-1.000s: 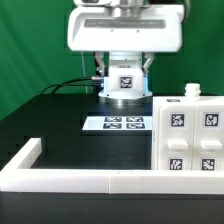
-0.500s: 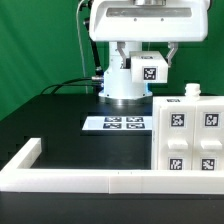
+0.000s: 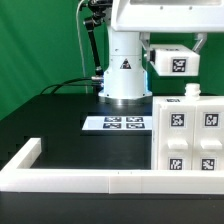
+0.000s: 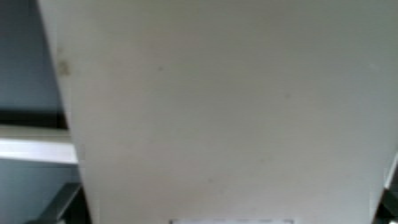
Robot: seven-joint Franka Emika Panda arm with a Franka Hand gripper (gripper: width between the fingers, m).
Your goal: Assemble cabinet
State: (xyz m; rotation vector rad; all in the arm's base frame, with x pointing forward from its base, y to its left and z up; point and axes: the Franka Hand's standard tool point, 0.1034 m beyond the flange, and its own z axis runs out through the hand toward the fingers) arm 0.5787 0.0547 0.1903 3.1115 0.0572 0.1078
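My gripper hangs at the top of the exterior view, right of the middle, shut on a white block that shows one square tag. It holds the block in the air, above and a little behind the white cabinet box. The box stands at the exterior view's right and carries several tags. In the wrist view the held block fills nearly the whole picture as a plain white face. My fingertips are hidden there.
The marker board lies flat on the black table in front of the robot base. A long low white border rail runs along the front and the exterior view's left. A green backdrop stands behind.
My gripper has carried the tagged block up and toward the exterior view's right, from in front of the robot base to above the cabinet box. The box and marker board have not moved.
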